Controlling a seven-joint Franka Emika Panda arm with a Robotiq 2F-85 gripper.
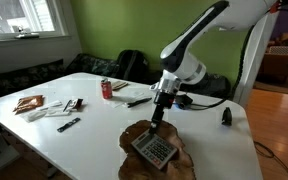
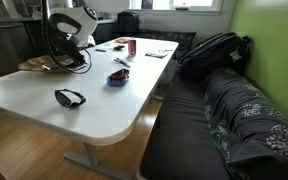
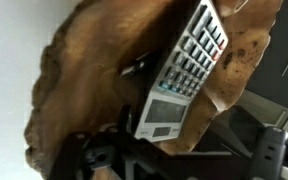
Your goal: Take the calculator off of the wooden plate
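Note:
The grey calculator (image 1: 154, 150) lies flat on the brown wavy-edged wooden plate (image 1: 180, 163) at the near end of the white table. In the wrist view the calculator (image 3: 182, 75) lies diagonally on the wooden plate (image 3: 94, 70), keys up, with its pale display towards the camera. My gripper (image 1: 157, 124) hangs just above the calculator's far end. In the wrist view its dark fingers (image 3: 179, 160) stand apart on either side of the display end, open and empty. In an exterior view the wooden plate (image 2: 36, 64) shows under the arm, and the calculator is hidden there.
A red can (image 1: 107, 89), black pens (image 1: 139, 100), packets (image 1: 29, 103) and a small black item (image 1: 225, 116) lie on the table. Sunglasses (image 2: 70, 97) and a blue-red dish (image 2: 118, 77) show in an exterior view. A backpack (image 2: 214, 50) sits on the sofa.

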